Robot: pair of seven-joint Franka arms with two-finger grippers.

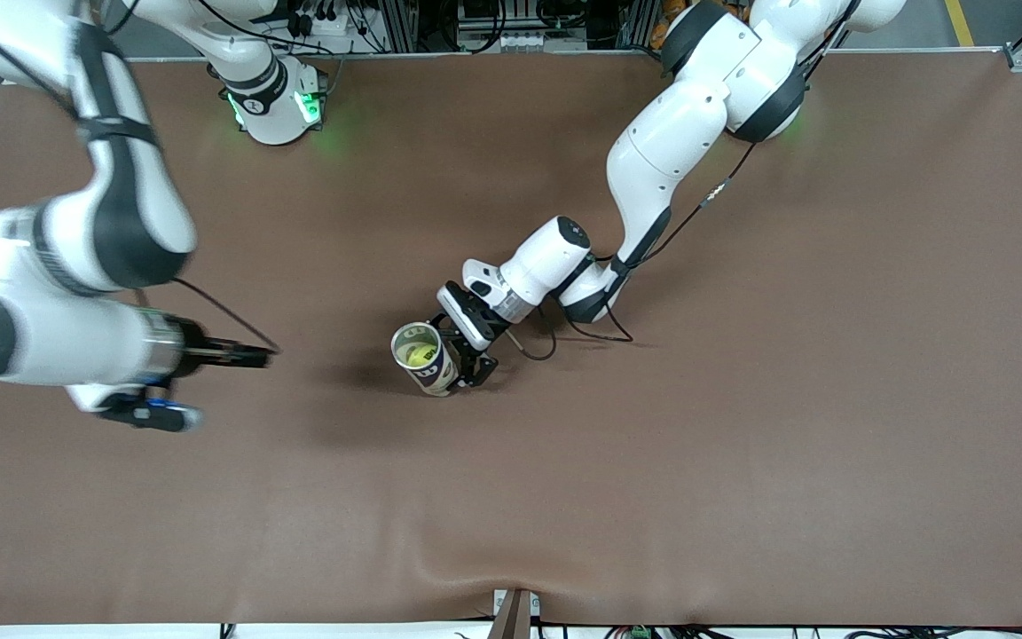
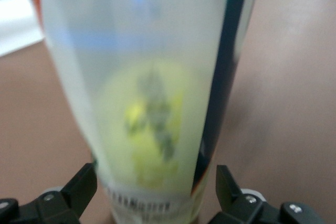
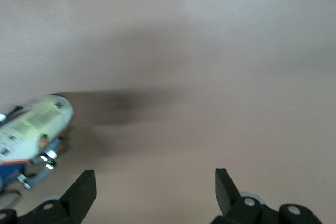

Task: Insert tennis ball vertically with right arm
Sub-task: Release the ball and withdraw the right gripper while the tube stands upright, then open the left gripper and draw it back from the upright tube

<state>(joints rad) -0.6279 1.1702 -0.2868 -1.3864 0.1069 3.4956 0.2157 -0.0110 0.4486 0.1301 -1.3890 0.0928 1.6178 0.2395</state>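
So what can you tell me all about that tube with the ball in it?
The tube is a see-through plastic can with a dark strip and a printed label near its bottom. It stands upright near the middle of the table, top open. A yellow tennis ball sits inside it. The left hand is around its lower part, fingers open on either side, not squeezing.
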